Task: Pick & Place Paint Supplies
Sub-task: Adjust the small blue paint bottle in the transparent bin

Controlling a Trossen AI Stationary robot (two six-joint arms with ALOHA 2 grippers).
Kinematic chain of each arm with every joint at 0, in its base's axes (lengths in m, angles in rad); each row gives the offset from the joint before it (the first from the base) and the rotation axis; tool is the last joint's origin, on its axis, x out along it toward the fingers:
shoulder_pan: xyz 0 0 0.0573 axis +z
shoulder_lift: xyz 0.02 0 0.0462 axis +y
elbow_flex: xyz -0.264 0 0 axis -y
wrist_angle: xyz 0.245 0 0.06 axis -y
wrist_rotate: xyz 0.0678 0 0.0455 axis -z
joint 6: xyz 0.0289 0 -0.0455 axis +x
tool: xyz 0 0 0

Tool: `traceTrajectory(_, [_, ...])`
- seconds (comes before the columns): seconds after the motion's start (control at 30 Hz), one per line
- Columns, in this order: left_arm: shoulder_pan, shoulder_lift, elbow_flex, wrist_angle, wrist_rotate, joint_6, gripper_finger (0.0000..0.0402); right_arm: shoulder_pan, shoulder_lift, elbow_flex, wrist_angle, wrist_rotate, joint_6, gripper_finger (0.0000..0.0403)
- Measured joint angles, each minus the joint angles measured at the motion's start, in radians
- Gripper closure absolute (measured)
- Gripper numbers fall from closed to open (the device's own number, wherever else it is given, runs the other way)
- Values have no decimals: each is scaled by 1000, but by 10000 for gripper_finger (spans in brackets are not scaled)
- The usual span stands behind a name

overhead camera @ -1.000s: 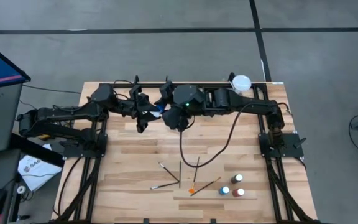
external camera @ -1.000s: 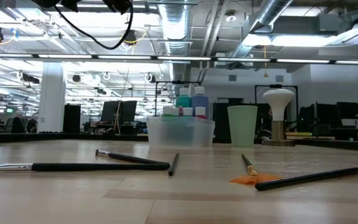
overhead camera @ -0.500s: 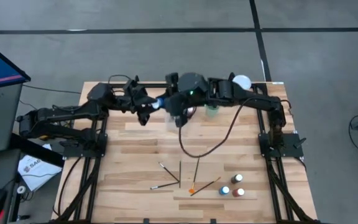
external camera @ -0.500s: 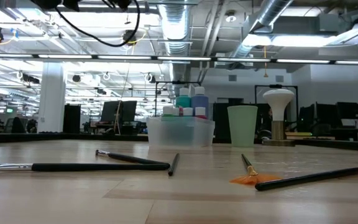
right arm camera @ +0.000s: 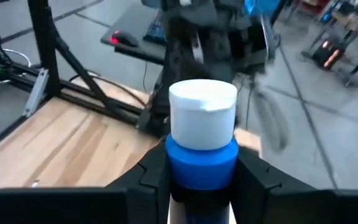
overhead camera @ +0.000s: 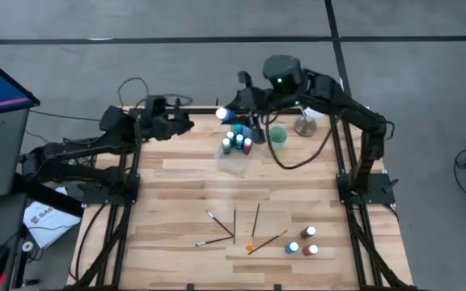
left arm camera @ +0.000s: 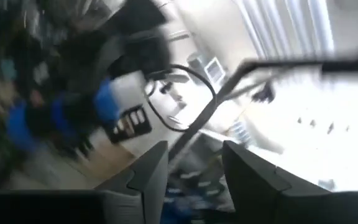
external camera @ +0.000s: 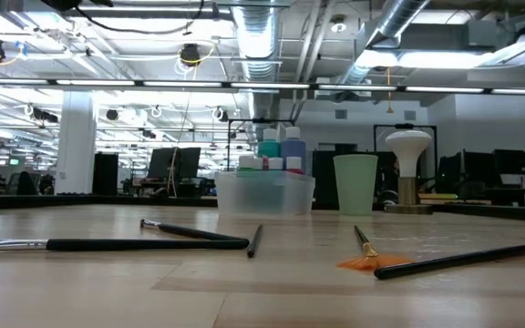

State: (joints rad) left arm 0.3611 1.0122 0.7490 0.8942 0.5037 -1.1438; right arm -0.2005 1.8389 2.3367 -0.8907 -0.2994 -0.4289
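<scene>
The left wrist view is smeared by motion: blue blobs (left arm camera: 61,115) in its left half cannot be told apart, and beyond the left end effector (left arm camera: 191,174) only a dark cable shows clearly. In the right wrist view the bottom edge cuts off the blue bottle (right arm camera: 202,146) held in the right end effector (right arm camera: 201,180). In the low view both arms are almost wholly out of frame. The small jars (overhead camera: 302,242) at the lower right of the high view are blue, reddish and dark.
</scene>
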Motion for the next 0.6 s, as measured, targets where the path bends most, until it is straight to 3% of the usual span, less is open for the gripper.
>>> traceTrajectory(0.13, [5, -44, 0, -99, 27, 367, 247, -19, 26, -4, -67, -18, 14, 292])
traceTrajectory(0.37, [77, -122, -1, -652, -100, 753, 247, -54, 96, -4, -197, -13, 30, 292])
traceTrajectory(0.6, [81, -116, 1, -725, -155, 892, 237, -78, 204, -4, -332, 42, 30, 292])
